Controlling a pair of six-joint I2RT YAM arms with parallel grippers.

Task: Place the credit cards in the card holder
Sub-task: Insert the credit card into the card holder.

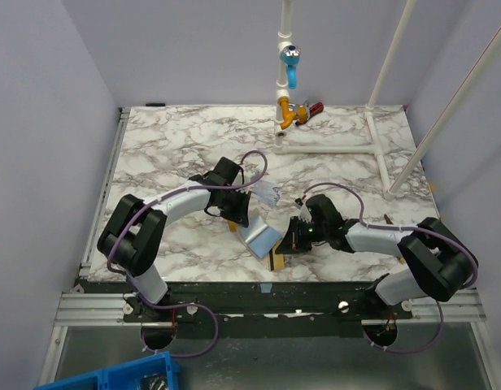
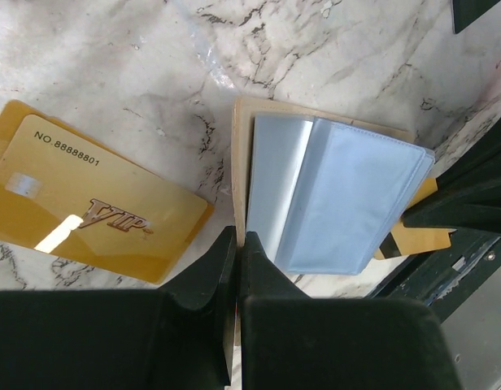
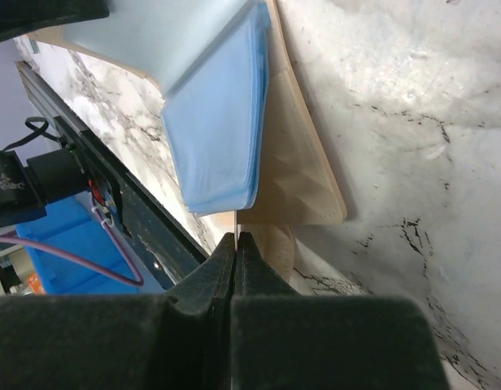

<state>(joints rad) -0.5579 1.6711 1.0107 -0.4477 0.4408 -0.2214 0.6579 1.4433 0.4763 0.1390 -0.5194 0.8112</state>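
between the closed jaws of the left gripper (image 2: 237,244) sits the tan edge of the soft card holder (image 2: 332,203); the right gripper (image 3: 237,240) seems to pinch its other side. beside the left jaws, the gold card (image 2: 96,211) looks stiff and slick: grip an edge.

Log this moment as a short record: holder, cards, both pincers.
card holder: open, blue sleeves showing, gripped from both sides
gold card: flat on the table beside the holder, outside it
striped card: gold corner shows past the holder's far edge
left pincer: shut on the holder's tan edge
right pincer: shut on the holder's tan flap
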